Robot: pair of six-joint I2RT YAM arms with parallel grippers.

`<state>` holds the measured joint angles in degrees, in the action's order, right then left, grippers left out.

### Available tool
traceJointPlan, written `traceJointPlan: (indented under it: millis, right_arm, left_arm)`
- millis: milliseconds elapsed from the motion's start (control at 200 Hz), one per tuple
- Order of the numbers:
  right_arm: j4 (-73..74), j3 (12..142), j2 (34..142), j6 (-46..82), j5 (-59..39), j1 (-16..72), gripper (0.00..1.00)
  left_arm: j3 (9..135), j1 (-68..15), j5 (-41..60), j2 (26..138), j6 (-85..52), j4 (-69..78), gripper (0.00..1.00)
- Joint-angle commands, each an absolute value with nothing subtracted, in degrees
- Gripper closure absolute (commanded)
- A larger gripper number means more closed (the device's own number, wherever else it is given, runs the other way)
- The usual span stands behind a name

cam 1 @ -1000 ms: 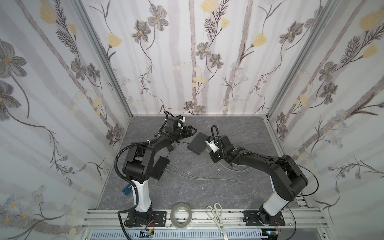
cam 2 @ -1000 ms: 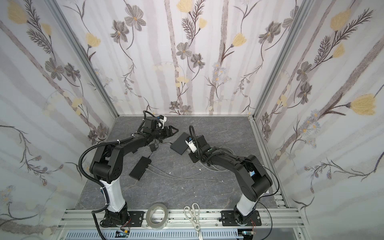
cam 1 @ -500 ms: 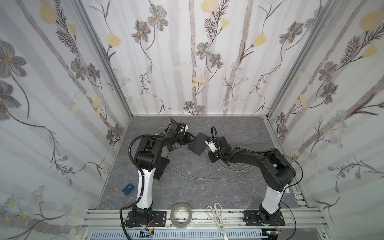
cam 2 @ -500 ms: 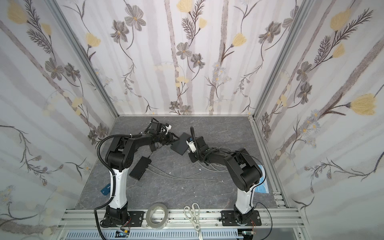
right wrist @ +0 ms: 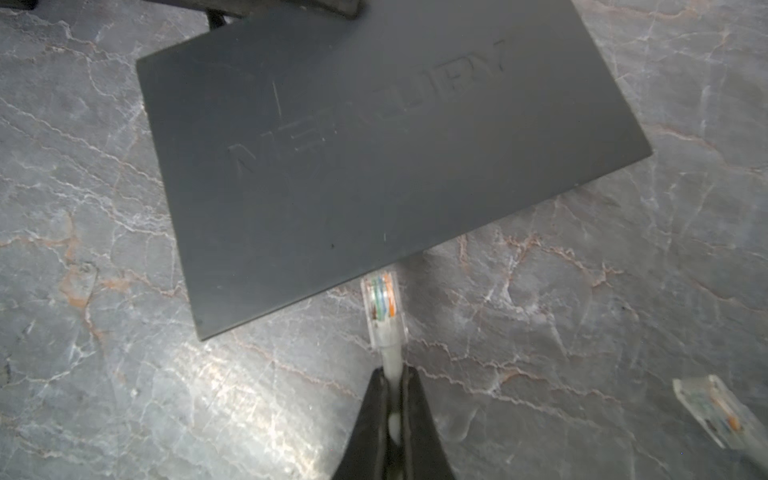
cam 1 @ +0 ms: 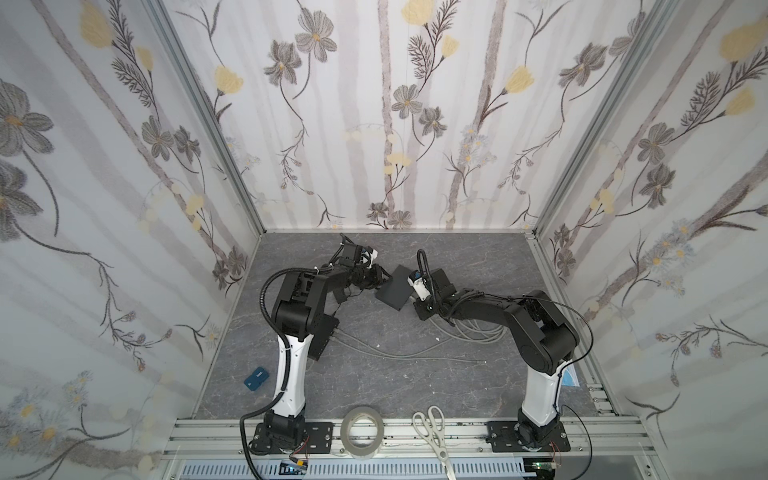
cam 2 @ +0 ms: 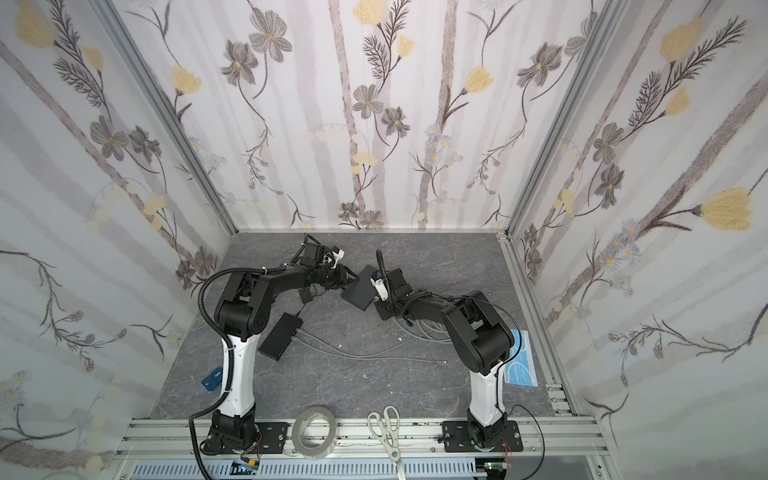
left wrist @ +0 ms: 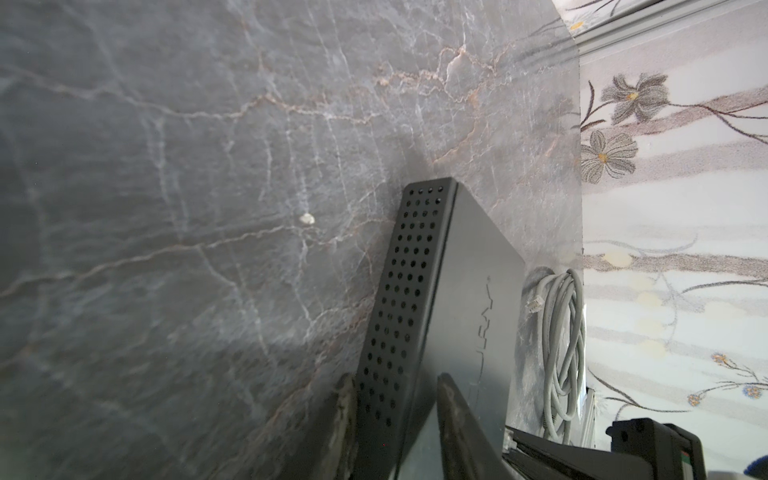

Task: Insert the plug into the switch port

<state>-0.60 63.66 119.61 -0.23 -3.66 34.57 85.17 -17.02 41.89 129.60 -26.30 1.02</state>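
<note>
We found ourselves in a robot lab cell, not a home: flower-printed wall panels (cam 1: 374, 124) in aluminium posts (cam 1: 210, 118) boxed in a marble-look table (cam 1: 395, 386). The left arm (cam 1: 291, 365) and right arm (cam 1: 540, 390) were bolted to a slotted rail (cam 1: 469, 434) along its front edge, beside a tape roll (cam 1: 345, 434) and scissors (cam 1: 435, 438).

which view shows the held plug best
Right wrist view: the plug sits sharp at the edge of the switch, its cable pinched by the right gripper. In both top views the arm hides it; in the left wrist view it is not clear.
</note>
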Motion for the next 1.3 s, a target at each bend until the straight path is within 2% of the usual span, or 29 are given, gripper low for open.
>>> traceJointPlan:
  millis: [0, 675, 1034, 1294]
  right_arm:
    - [-0.6, 64.9, 120.5, -0.8, -3.2, 34.9, 1.0]
    - [-1.0, 68.9, 122.1, -1.8, -2.3, 35.3, 1.0]
    - [1.3, 68.2, 122.2, -4.0, -10.6, 35.5, 1.0]
    - [2.7, 67.7, 122.4, -4.2, -11.9, 35.4, 1.0]
  left_arm:
    - [85.1, -17.3, 41.4, 129.6, -25.4, -0.7, 0.65]
    - [85.9, -18.0, 41.5, 129.7, -23.9, -2.8, 0.65]
    - [87.1, -18.2, 42.0, 130.6, -23.9, -3.6, 0.65]
    - [87.7, -18.3, 42.4, 131.2, -23.9, -4.1, 0.65]
